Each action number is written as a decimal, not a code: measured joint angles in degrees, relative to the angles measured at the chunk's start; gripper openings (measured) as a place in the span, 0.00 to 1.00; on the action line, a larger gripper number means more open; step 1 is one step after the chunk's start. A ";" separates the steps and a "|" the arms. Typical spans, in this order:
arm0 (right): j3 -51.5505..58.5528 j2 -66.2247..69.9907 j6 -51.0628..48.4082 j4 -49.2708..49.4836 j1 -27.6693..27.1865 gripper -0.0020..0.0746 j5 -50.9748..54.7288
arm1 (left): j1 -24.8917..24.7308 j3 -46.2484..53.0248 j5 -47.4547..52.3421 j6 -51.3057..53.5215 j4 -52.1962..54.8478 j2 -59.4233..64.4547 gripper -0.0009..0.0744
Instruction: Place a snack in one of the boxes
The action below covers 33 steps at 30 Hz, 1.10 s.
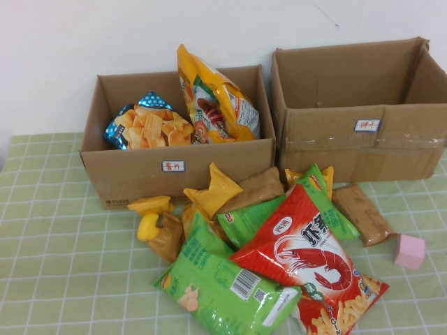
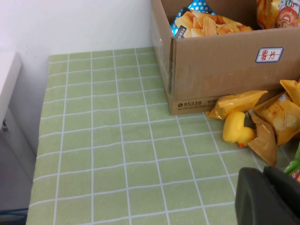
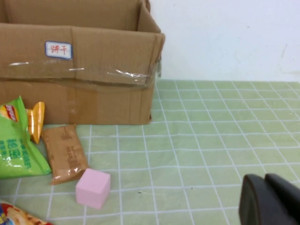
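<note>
A pile of snack bags lies in front of two cardboard boxes: a red shrimp-chip bag [image 1: 300,248], a green bag [image 1: 216,279], another green bag [image 1: 307,202], small orange packets [image 1: 213,192] and a brown packet [image 1: 362,213]. The left box [image 1: 140,174] holds a blue chip bag [image 1: 147,125] and a yellow bag [image 1: 216,101]. The right box [image 1: 335,150] looks empty. Neither gripper shows in the high view. My left gripper [image 2: 263,172] is shut and empty, over the cloth near the pile's left side. My right gripper [image 3: 265,178] is shut and empty, over the cloth right of the pink cube [image 3: 93,188].
A yellow rubber duck [image 1: 148,227] lies at the pile's left, also in the left wrist view [image 2: 236,129]. The pink cube [image 1: 409,251] sits at the pile's right. A green checked cloth [image 1: 63,265] covers the table. A white wall stands behind the boxes.
</note>
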 joint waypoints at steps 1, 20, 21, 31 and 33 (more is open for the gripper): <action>0.00 0.00 0.10 0.00 -0.21 0.02 0.00 | 0.00 0.00 0.10 0.00 0.00 0.00 0.01; 14.34 -6.79 -7.85 19.72 -8.63 0.02 -11.31 | 0.00 0.00 0.22 0.00 0.00 0.00 0.01; 14.80 -6.79 -4.19 17.97 -8.63 0.02 -11.31 | 0.00 0.00 0.22 0.00 0.00 0.00 0.01; 14.60 -6.97 2.05 15.93 -5.88 0.02 -5.24 | 0.00 0.00 0.22 0.00 0.00 0.00 0.01; 14.57 -6.97 2.05 15.89 -5.78 0.02 -5.01 | 0.00 0.00 0.22 0.00 0.00 0.00 0.01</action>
